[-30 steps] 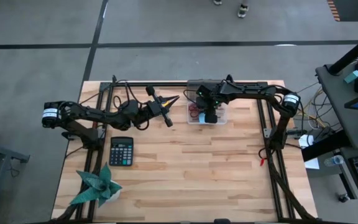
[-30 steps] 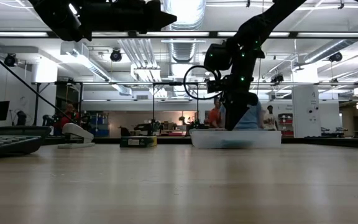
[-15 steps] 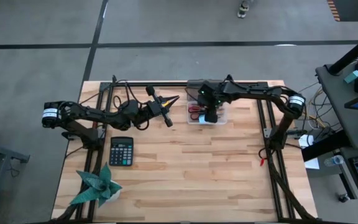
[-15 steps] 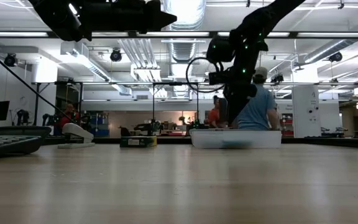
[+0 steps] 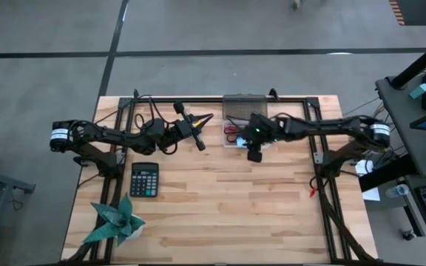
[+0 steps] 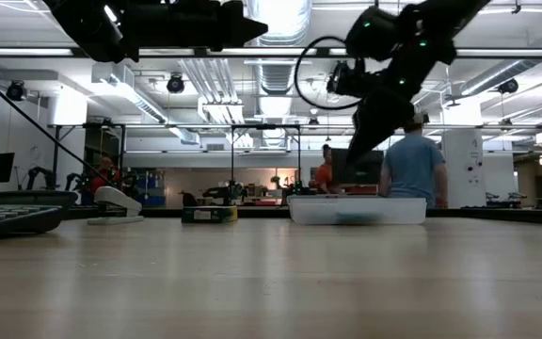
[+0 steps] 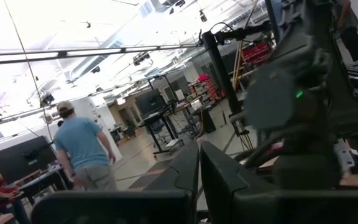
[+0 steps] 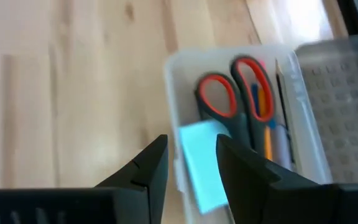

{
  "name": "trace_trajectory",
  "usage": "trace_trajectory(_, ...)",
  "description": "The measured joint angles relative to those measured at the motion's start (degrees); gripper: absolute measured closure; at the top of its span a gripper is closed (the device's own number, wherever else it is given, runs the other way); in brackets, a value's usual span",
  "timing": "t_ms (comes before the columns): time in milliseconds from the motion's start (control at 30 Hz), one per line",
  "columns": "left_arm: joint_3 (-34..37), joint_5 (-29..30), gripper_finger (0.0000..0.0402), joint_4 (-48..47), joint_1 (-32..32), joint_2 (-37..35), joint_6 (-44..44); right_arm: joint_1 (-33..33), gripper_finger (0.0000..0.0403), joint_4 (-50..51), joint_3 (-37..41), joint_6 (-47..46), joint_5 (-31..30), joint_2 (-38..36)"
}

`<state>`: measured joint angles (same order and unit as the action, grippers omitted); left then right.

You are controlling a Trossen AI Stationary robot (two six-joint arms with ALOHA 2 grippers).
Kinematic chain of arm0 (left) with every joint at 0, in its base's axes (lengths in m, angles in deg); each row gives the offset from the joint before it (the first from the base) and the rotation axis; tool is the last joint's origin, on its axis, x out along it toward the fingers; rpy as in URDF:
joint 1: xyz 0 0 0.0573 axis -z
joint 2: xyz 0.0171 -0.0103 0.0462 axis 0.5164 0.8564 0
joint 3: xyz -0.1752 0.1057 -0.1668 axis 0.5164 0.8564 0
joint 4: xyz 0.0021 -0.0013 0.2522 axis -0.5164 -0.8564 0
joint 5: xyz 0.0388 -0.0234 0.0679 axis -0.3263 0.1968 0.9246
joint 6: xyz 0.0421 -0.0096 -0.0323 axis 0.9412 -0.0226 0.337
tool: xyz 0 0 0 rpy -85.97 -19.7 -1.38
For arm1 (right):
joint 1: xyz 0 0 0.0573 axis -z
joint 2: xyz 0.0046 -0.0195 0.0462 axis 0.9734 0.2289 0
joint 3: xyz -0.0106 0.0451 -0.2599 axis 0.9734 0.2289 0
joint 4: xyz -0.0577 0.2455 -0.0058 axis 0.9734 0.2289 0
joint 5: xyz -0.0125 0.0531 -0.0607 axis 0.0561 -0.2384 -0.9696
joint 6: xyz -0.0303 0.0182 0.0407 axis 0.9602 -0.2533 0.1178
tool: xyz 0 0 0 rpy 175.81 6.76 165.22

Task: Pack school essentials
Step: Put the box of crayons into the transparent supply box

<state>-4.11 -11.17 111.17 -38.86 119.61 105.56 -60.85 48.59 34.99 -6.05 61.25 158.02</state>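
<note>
The right gripper (image 5: 254,154) hung above the table at the clear box's (image 5: 231,142) five o'clock edge, its fingers (image 8: 148,165) parted a little and holding nothing. Inside the box lay the red-handled scissors (image 8: 229,99), the light-blue note pad (image 8: 202,163) and some pens (image 8: 267,127). The left gripper (image 5: 200,144) waited pinched shut off at nine o'clock. A calculator (image 5: 145,179) and green paper plant (image 5: 115,220) sat towards seven o'clock, close together.
</note>
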Motion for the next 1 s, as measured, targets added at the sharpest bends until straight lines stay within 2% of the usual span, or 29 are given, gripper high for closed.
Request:
trace_trajectory(300, 0.0, 0.0, 0.0402, -0.3, -0.1, 0.0, 0.0, -5.6, 0.0294, -25.1, 16.5, -1.7, -0.1, -11.1)
trace_trajectory(500, 0.0, 0.1, 0.0402, -0.4, -0.1, 0.0, 0.0, -6.9, 0.0307, -30.4, 22.8, -2.0, -0.1, -16.0)
trace_trajectory(767, 0.0, 0.1, 0.0402, -0.6, -0.1, 0.0, -0.4, -9.9, 0.0331, -41.7, 30.9, 2.5, -0.1, -22.3)
trace_trajectory(1000, 0.0, 0.1, 0.0402, -0.9, -0.1, 0.0, -10.0, -11.1, 0.0343, -43.8, 36.4, 3.1, 0.0, -29.5)
